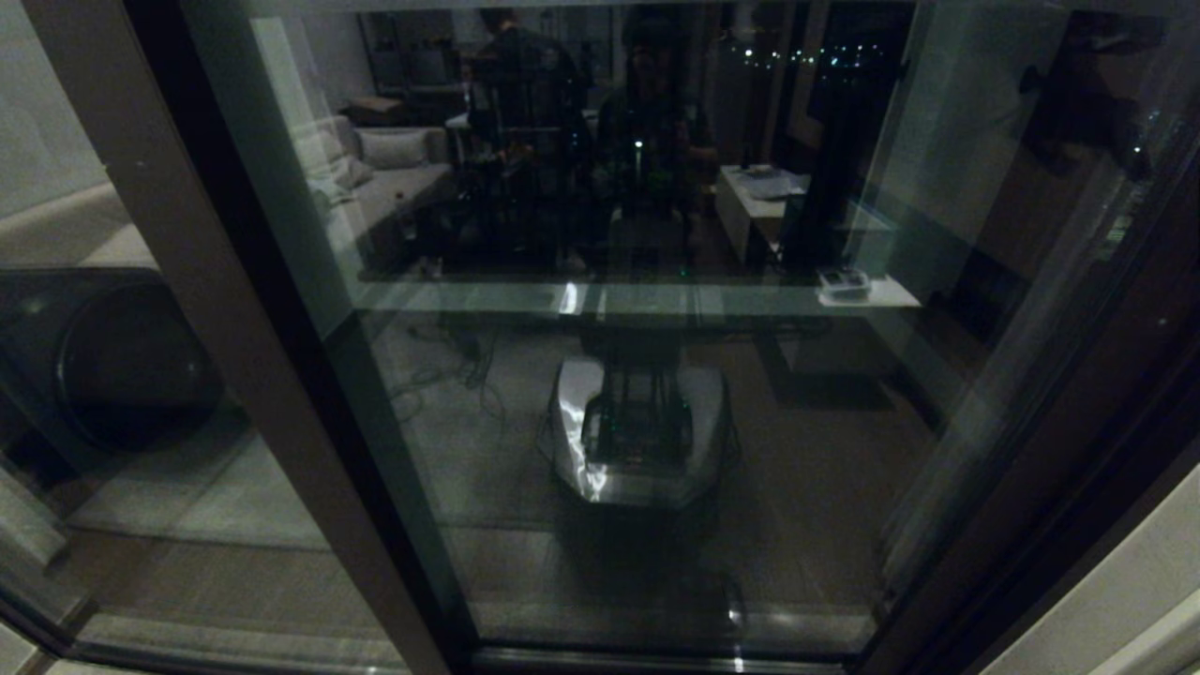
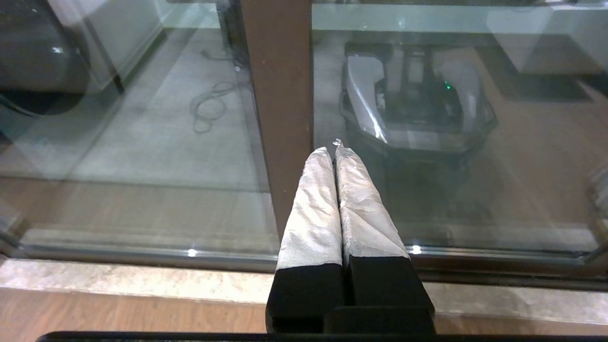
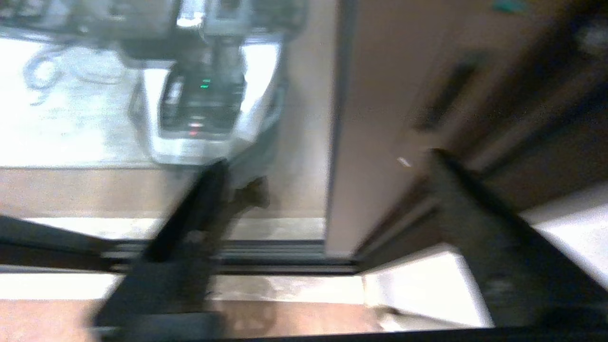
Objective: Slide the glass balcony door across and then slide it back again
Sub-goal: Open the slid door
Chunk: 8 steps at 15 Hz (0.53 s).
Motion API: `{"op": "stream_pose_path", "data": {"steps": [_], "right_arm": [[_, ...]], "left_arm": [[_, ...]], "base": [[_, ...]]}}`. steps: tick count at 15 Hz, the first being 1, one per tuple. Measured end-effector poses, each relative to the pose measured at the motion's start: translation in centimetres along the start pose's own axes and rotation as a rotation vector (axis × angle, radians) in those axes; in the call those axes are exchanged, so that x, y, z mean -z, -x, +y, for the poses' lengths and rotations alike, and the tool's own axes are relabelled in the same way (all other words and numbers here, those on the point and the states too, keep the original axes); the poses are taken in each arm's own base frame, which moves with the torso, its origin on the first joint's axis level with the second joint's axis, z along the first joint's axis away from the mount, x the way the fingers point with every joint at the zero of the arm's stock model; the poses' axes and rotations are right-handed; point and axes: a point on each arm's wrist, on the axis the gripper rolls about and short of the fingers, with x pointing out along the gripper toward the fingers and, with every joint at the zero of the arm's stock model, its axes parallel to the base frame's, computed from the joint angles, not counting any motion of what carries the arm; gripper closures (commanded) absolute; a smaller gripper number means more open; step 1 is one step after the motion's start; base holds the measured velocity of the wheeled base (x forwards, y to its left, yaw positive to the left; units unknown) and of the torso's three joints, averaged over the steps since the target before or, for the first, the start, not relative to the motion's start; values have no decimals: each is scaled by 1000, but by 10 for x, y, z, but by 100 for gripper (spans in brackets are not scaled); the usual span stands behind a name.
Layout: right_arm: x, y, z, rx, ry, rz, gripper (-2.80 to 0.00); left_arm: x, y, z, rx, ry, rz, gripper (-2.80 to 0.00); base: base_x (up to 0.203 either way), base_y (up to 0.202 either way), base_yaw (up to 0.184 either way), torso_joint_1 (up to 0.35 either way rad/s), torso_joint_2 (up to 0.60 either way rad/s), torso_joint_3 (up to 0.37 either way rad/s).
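Note:
The glass balcony door (image 1: 656, 375) fills the head view, mirroring the room and my own base. Its dark brown stile (image 3: 380, 118) carries a narrow recessed slot handle (image 3: 446, 95) and stands close to the dark jamb on the right. My right gripper (image 3: 325, 159) is open, its two dark fingers spread wide in front of the stile's lower part and apart from the handle. My left gripper (image 2: 332, 149) is shut on nothing, its tape-wrapped fingers (image 2: 313, 209) pressed together and pointing at a plain brown post (image 2: 280, 95). Neither gripper shows in the head view.
The plain brown post (image 1: 216, 309) divides the door from a fixed glass panel (image 1: 112, 422) with a dark round appliance (image 1: 122, 366) behind it. A floor track (image 3: 266, 256) and pale stone sill (image 2: 142, 280) run along the bottom. A white wall (image 1: 1125, 600) borders the right.

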Motion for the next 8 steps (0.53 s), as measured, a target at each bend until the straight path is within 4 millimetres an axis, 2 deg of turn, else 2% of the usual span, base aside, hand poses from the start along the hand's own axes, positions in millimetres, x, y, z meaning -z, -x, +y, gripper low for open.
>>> {"op": "stream_pose_path", "data": {"steps": [4, 8], "right_arm": [[1, 27, -2, 184, 35, 2, 0], [-2, 32, -4, 300, 40, 10, 0]], "left_arm": [[0, 0, 0, 0, 0, 0, 0], [0, 0, 0, 0, 0, 0, 0]], "base": [[0, 0, 0, 0, 0, 0], [0, 0, 0, 0, 0, 0]]}}
